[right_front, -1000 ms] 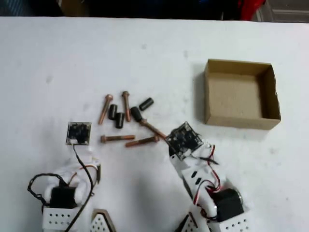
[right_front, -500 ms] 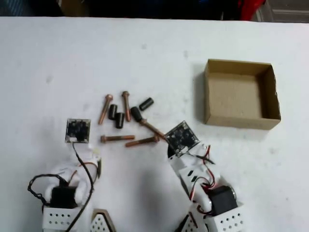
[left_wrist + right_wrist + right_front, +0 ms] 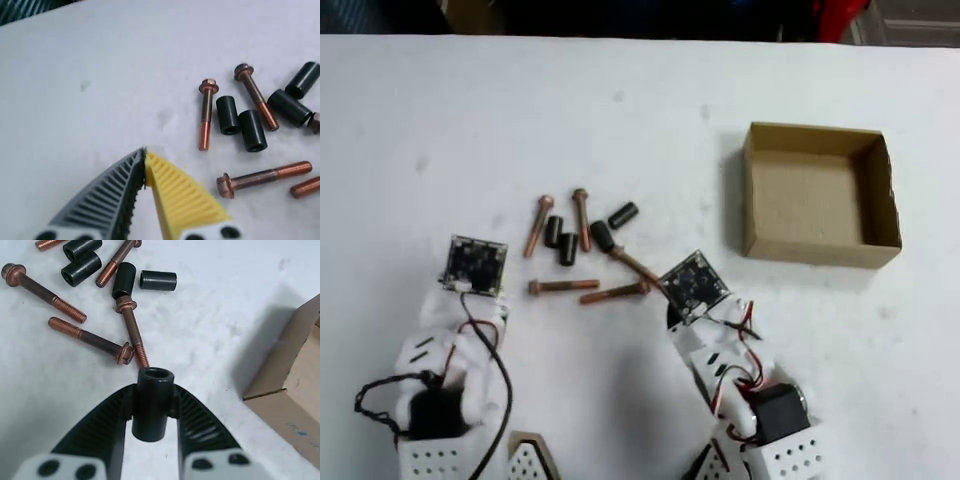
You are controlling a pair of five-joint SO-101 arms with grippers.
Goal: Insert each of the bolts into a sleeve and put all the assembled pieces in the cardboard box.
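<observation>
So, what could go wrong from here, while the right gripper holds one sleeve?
1. The right gripper pinches the sleeve only by its sides, so an off-centre push could tilt it or make it slip out.
2. The bolts and loose sleeves lie close together, so the shut left gripper may knock neighbours away when it picks one.
3. The nearest bolt lies close to the held sleeve, and lowering the arm could bump it.

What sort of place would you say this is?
Likely a robotics workbench: a plain white table, loose copper-coloured metal bolts, an open brown cardboard box, and the right pincer shut on a short black cylindrical sleeve.
</observation>
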